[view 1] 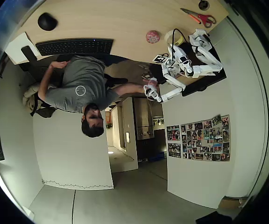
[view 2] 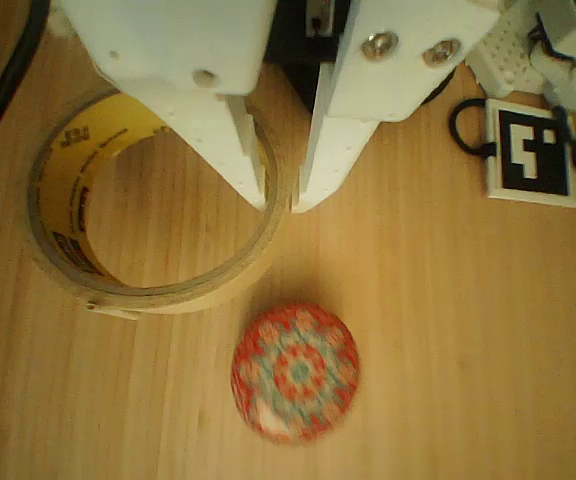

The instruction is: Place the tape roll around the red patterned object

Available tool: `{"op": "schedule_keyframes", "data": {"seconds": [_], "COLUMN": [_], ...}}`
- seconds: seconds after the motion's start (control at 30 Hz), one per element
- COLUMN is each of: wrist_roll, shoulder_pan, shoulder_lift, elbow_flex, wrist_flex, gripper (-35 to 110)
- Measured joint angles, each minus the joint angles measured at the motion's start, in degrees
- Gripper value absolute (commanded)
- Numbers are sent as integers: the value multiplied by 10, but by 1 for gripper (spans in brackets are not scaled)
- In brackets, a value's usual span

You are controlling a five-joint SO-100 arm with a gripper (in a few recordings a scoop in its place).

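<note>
Between the two white fingers (view 2: pixel 238 150) in the wrist view, the right wall of the tape roll (view 2: pixel 118 290) is seen pinched: one finger is set inside the ring, the other outside it, with only a narrow gap between them taken up by the tape wall. The gripper (view 2: pixel 278 205) is thus closed on the roll, which is lying flat on the wooden table (view 2: pixel 468 350). Dark print is visible on the roll's yellow inner face, though it is too blurred to be read.

Just below the roll and slightly to its right, the red patterned object (view 2: pixel 295 373) is shown resting on the table, apart from the ring and outside it. The object is not touched by either finger.

At upper right of the wrist view, a black-and-white marker tile (view 2: pixel 533 152) is seen on the table, with a dark loop of cable (view 2: pixel 465 130) at its left edge. The upper parts of the fingers are cut off by the top edge.

From overhead, the arm (view 1: pixel 190 60) is seen over the roll (view 1: pixel 172 36), most of which is in view; the object (view 1: pixel 152 36) lies beside it. Red-handled scissors (view 1: pixel 201 17), a keyboard (view 1: pixel 74 46) and a mouse (view 1: pixel 46 21) are also seen on the table, with a seated person (view 1: pixel 81 88) alongside.
</note>
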Motion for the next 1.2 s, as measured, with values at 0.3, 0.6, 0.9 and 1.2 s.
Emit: {"op": "schedule_keyframes", "data": {"seconds": [0.3,0.6,0.9,1.2], "wrist_roll": [-60,-51,14,-16], "shoulder_pan": [11,2,-18,-17], "shoulder_lift": [-211,-417,-395,-381], "elbow_flex": [-265,-413,-243,-269], "wrist_flex": [14,-25,-145,-79], "gripper": [0,0,7,48]}}
